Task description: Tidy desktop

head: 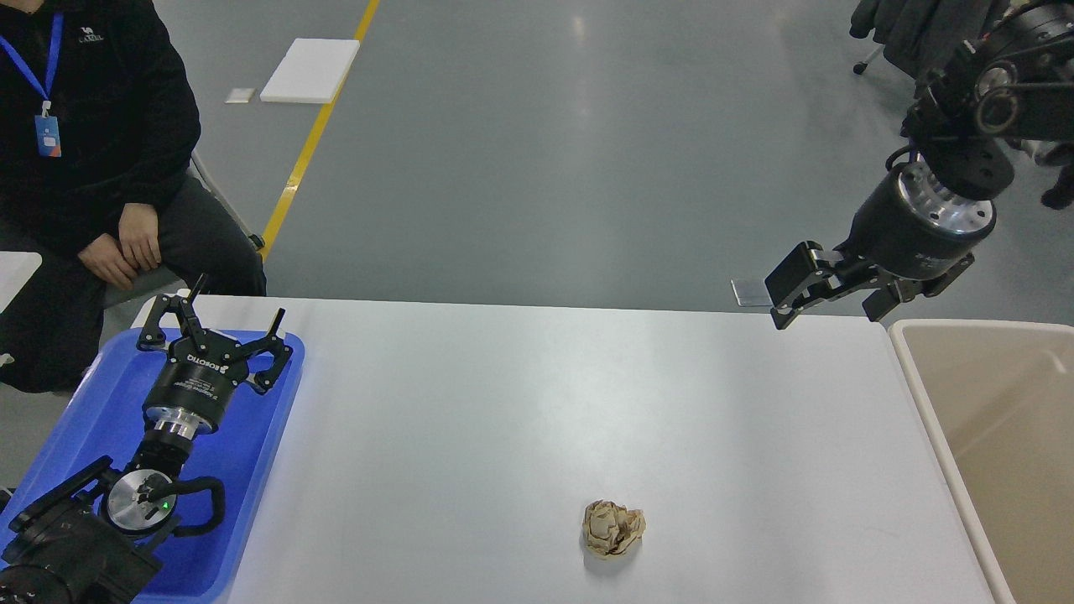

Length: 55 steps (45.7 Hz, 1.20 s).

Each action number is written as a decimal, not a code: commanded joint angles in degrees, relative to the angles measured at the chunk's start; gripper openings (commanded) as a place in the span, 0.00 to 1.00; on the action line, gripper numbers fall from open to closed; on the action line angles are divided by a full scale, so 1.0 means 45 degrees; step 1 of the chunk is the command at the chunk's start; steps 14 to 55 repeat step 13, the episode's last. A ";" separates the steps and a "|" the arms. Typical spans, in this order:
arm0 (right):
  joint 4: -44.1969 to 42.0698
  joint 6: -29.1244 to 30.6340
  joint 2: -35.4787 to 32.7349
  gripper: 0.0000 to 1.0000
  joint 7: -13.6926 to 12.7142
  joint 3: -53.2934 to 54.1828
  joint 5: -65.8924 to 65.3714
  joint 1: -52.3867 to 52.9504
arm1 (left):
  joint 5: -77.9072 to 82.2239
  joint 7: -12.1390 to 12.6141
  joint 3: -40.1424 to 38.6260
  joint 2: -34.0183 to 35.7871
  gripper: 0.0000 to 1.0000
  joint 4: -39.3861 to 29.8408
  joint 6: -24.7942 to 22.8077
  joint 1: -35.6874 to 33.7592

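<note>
On the counter, a crumpled brown paper ball lies alone near the front edge.
The left gripper hangs over the blue tray at the counter's left end, fingers spread wide and empty. The right gripper hovers above the far right corner, near the beige bin; its fingers look apart, holding nothing. A seated person waits beyond the tray.
</note>
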 commanded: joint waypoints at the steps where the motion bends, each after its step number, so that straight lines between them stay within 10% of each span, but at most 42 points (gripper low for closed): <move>1: 0.0059 0.0037 0.0042 1.00 -0.0005 -0.0061 -0.0090 0.0505 | 0.0000 0.0000 0.0000 0.0000 0.99 0.0000 0.0000 0.0000; 55: -0.0019 0.0037 0.0061 1.00 -0.0005 -0.0197 0.0066 0.0583 | 0.0000 0.0000 0.0000 0.0000 0.99 0.0000 0.0000 0.0000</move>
